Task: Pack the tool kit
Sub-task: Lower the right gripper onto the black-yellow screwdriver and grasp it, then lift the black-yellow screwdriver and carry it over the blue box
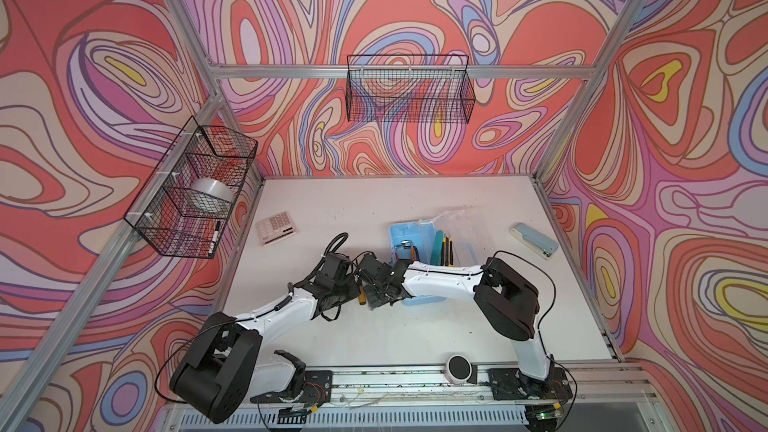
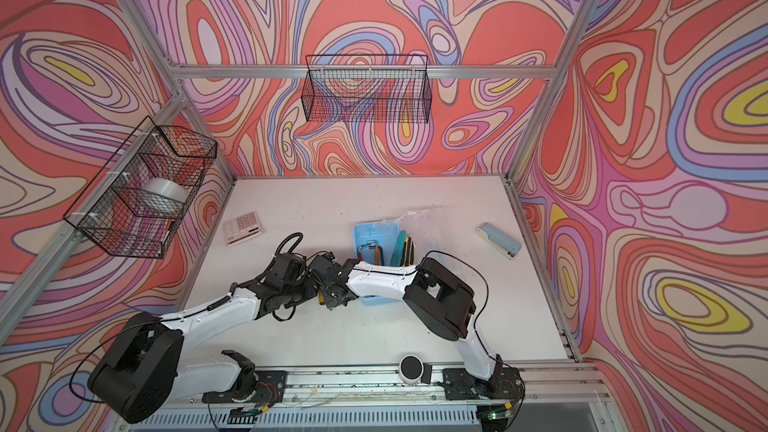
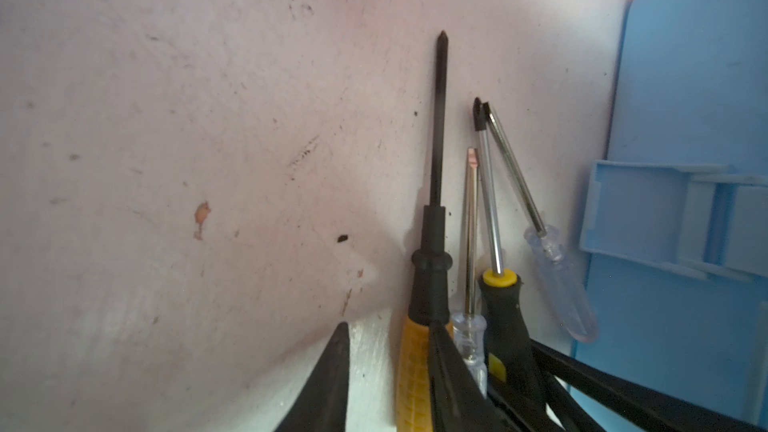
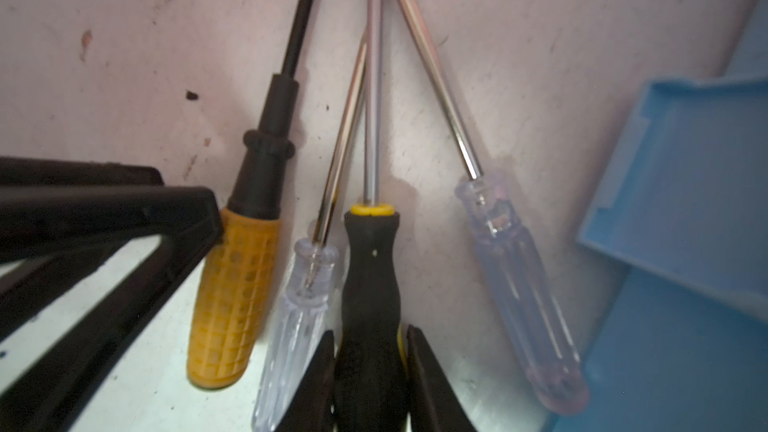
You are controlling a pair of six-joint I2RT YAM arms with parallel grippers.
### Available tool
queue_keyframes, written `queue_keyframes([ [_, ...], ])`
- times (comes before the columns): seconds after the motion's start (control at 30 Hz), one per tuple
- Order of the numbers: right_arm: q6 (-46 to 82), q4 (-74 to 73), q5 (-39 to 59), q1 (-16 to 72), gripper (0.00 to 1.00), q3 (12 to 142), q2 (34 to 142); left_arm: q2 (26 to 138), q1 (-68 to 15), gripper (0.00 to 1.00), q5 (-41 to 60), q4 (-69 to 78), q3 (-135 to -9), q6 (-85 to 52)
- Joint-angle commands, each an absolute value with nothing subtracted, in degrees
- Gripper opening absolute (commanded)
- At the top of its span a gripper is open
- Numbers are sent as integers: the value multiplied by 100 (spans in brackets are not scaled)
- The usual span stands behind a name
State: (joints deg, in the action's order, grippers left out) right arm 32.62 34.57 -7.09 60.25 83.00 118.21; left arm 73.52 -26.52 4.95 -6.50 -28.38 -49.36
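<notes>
Black-handled screwdriver (image 4: 370, 268) pinched by R hand (image 4: 370, 330); L hand (image 3: 388, 326) part-open round yellow screwdriver (image 3: 415, 351).

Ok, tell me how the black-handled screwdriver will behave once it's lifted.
The black-handled screwdriver is probably stiff, with its straight metal shaft and solid handle. The right end effector grips the handle's far end, so the shaft may dip. Its rounded handle would likely roll if released.
</notes>
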Motion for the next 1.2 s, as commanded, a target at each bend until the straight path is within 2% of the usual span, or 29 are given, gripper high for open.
queue_keyframes([
  [0.0,3235,3617,-905,6016,0,8231,11505,7409,-2641,33,474,-609,-2898,-4939],
  [0.57,3090,3516,-788,5749,0,7813,10186,7374,-2643,33,487,-637,-3199,-4834],
  [0.9,2879,4054,-1167,5218,0,7536,8934,7400,-2646,33,540,-615,-3252,-4790],
  [1.17,2412,4913,-1967,4453,0,7344,8150,7392,-2644,32,545,-598,-3279,-4781],
])
